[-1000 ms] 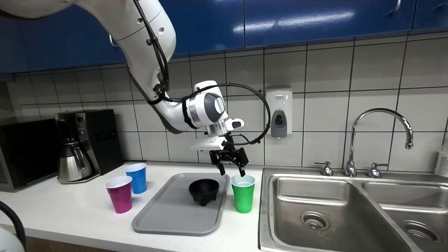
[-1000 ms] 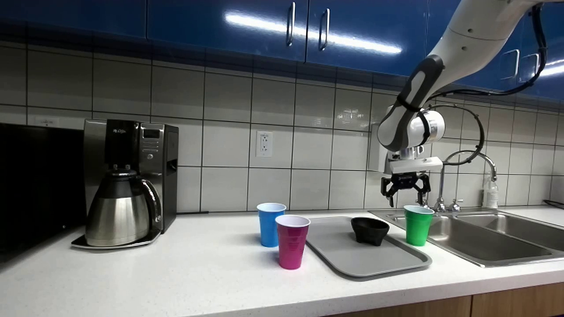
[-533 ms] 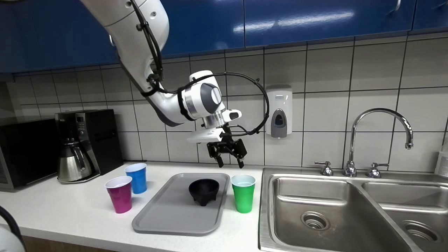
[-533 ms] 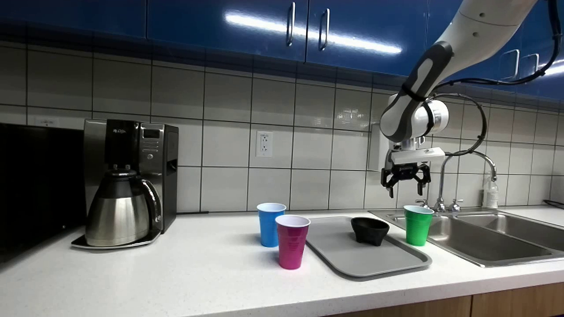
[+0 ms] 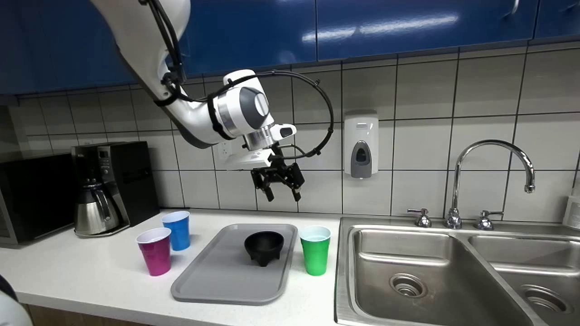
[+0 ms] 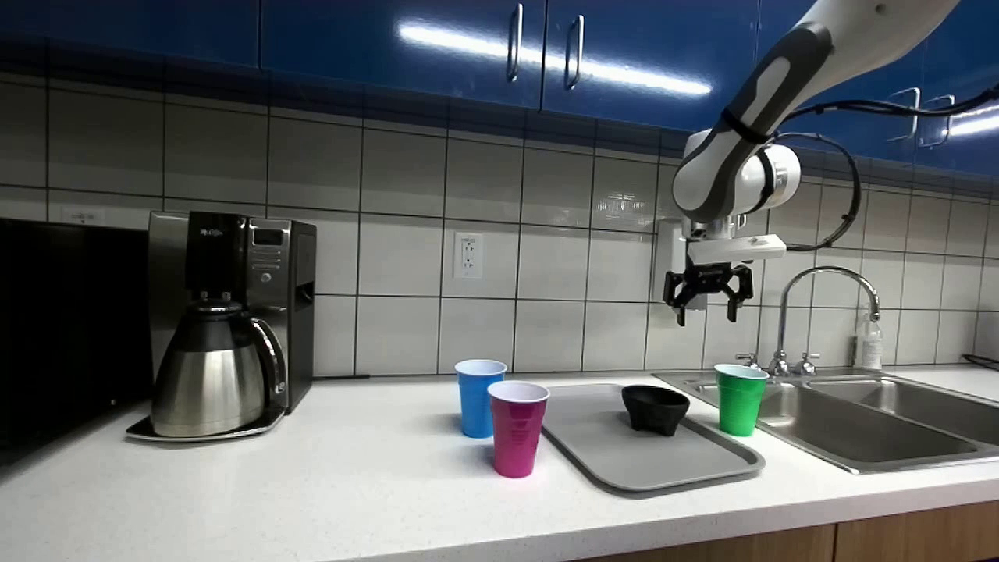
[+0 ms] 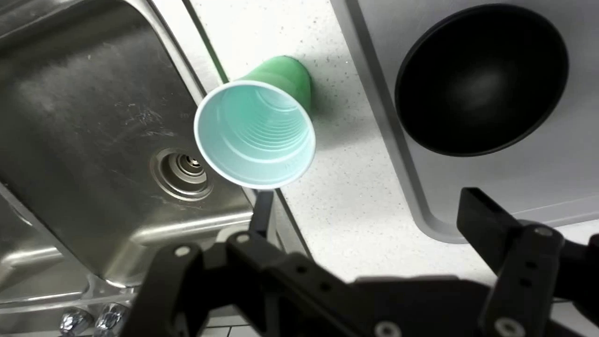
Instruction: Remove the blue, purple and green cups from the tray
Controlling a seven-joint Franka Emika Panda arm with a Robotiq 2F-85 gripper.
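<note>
My gripper is open and empty above the counter, higher than the cups, as both exterior views (image 5: 283, 198) (image 6: 706, 318) and the wrist view (image 7: 366, 206) show. The green cup (image 5: 315, 256) (image 6: 740, 404) (image 7: 255, 135) stands upright on the counter between the grey tray (image 5: 226, 283) (image 6: 601, 437) (image 7: 435, 175) and the sink. The purple cup (image 5: 155, 257) (image 6: 517, 437) and the blue cup (image 5: 178, 233) (image 6: 474, 402) stand upright on the counter on the tray's opposite side. Both are out of the wrist view. The tray holds a black bowl (image 5: 264, 246) (image 6: 655, 410) (image 7: 482, 79).
A steel sink (image 5: 398, 253) (image 6: 858, 425) (image 7: 103, 117) with a tall faucet (image 5: 457, 181) borders the green cup's side. A coffee maker (image 5: 129, 185) (image 6: 215, 336) stands at the far end. A soap dispenser (image 5: 361, 145) hangs on the tiled wall, under blue cabinets (image 5: 408, 27).
My open gripper has risen away from above the green cup; in an exterior view it also shifted left. The cups, tray and bowl have not moved.
</note>
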